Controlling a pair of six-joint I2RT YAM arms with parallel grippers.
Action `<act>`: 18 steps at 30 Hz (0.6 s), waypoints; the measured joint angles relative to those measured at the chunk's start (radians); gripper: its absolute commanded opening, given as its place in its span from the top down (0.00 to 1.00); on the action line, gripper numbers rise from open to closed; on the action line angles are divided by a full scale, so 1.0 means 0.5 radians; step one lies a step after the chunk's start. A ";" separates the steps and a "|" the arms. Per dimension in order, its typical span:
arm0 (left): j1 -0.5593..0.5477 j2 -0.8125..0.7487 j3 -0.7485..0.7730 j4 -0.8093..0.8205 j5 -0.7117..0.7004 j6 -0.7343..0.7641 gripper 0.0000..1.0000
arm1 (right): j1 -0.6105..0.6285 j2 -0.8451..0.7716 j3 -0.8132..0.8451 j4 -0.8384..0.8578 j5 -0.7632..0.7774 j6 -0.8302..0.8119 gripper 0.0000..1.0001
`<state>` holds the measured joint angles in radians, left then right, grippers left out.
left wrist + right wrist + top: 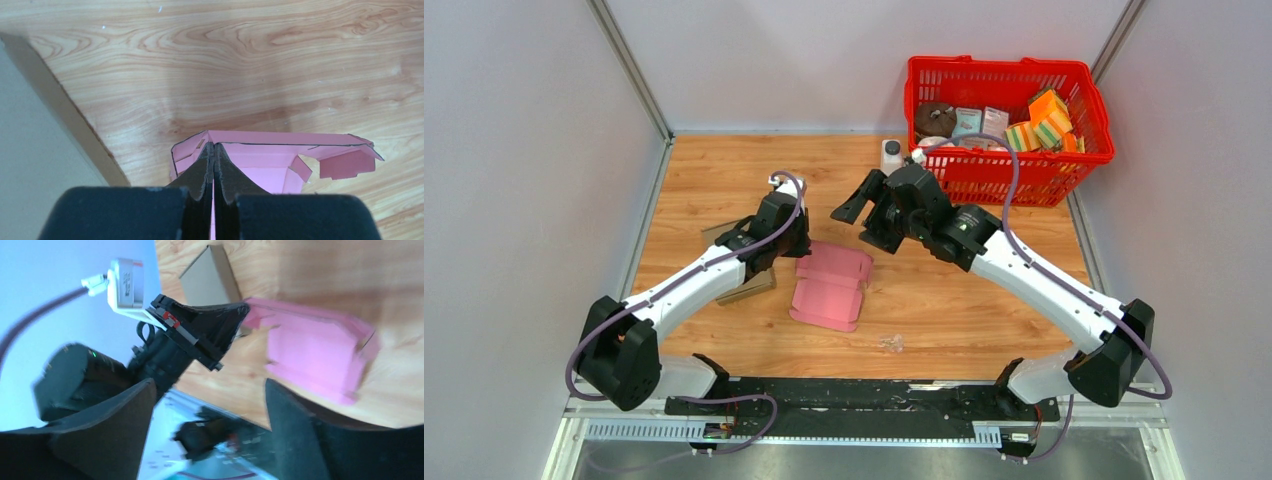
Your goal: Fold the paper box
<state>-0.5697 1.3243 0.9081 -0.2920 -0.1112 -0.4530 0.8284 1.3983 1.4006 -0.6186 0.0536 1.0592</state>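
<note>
Matt pink paper box (832,285), thin card; smooth grained wood table (964,300); glossy red plastic mesh basket (1054,180)

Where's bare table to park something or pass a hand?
Free: far-left table corner behind the left gripper; wood between pink box and right arm. Crowded: far right, red basket and white bottle; centre, right gripper open by the box; brown cardboard under left arm.

White arm links (694,285), black joints (619,355), purple cables (1012,178).
</note>
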 measured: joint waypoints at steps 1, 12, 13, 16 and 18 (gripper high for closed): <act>-0.005 0.000 0.000 -0.015 -0.027 -0.031 1.00 | 0.001 -0.014 -0.029 0.004 -0.005 0.221 0.25; -0.086 -0.127 0.000 -0.049 -0.324 -0.176 1.00 | -0.013 0.322 -0.127 -0.070 0.041 1.376 0.35; -0.092 -0.146 0.000 -0.045 -0.342 -0.181 1.00 | -0.014 0.347 -0.127 -0.067 0.039 1.422 0.38; -0.114 -0.181 0.000 -0.035 -0.385 -0.192 1.00 | -0.032 0.426 -0.127 -0.060 0.034 1.532 0.54; -0.119 -0.188 0.000 -0.035 -0.399 -0.198 1.00 | -0.046 0.458 -0.130 -0.040 0.034 1.575 0.59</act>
<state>-0.6292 1.2304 0.9081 -0.3096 -0.3107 -0.5522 0.8055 1.6272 1.3354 -0.6384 0.0704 1.8465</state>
